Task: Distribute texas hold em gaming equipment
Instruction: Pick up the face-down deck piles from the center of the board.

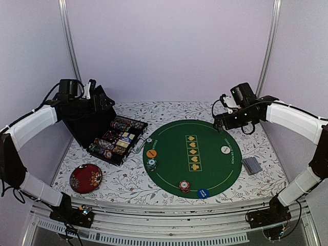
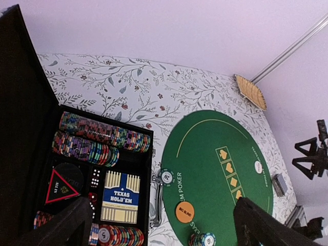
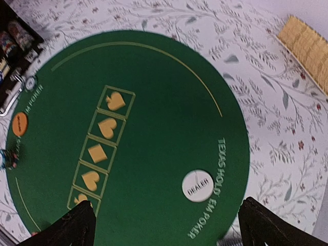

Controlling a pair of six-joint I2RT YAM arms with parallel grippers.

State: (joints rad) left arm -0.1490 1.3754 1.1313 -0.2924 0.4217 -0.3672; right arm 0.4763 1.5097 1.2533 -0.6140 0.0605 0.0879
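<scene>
From up top I see my left gripper (image 1: pixel 91 88) raised over the far left of the table (image 1: pixel 169 110), above the open black case (image 1: pixel 82 120). Its wrist view shows the fingers (image 2: pixel 61 225) spread wide with nothing between them. My right gripper (image 1: pixel 219 122) hangs over the far right edge of the round green mat (image 1: pixel 174 136), jaws just as wide and empty, and its camera looks down at a slant on the white disc (image 3: pixel 198 185) marked dealer. That white disc lies on the right part of the mat. An orange disc (image 1: pixel 151 153) sits at the mat's left edge with a green chip stack (image 1: pixel 151 164) just on its near side. A red chip stack (image 1: pixel 184 186) and a blue disc (image 1: pixel 202 193) sit side by side at the mat's near edge. The cards (image 1: pixel 251 165) lie face down in a small pile on the table, off the mat to its right. Rows of chips (image 2: pixel 102 136) and a boxed deck (image 2: pixel 120 197) fill the case. A red dish (image 1: pixel 85 178) rests near left, and a tan woven piece (image 2: pixel 251 91) lies at the far right.
</scene>
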